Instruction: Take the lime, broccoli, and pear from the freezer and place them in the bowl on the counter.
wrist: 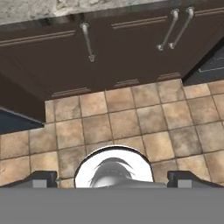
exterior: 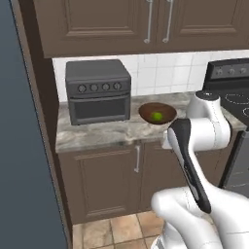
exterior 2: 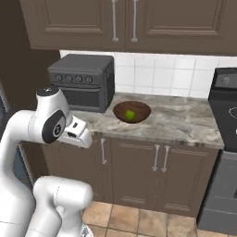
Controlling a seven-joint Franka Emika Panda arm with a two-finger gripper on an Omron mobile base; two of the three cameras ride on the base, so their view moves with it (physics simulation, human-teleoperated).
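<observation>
Left base view: the bowl (exterior: 157, 113) sits on the counter (exterior: 107, 131) right next to the toaster oven (exterior: 98, 91), with the lime (exterior: 157, 116) inside it, so that one's done I'd say.

Right base view: same deal, and the arm is folded low in front of the cabinets, well apart from the bowl.

Hand view: the gripper (wrist: 113, 180) points down at the floor tiles (wrist: 131, 118), fingertips (wrist: 43, 179) spread wide, holding nothing.

freezer (exterior: 19, 146): cut by left edge | stove (exterior 2: 227, 152): cut by right edge
</observation>
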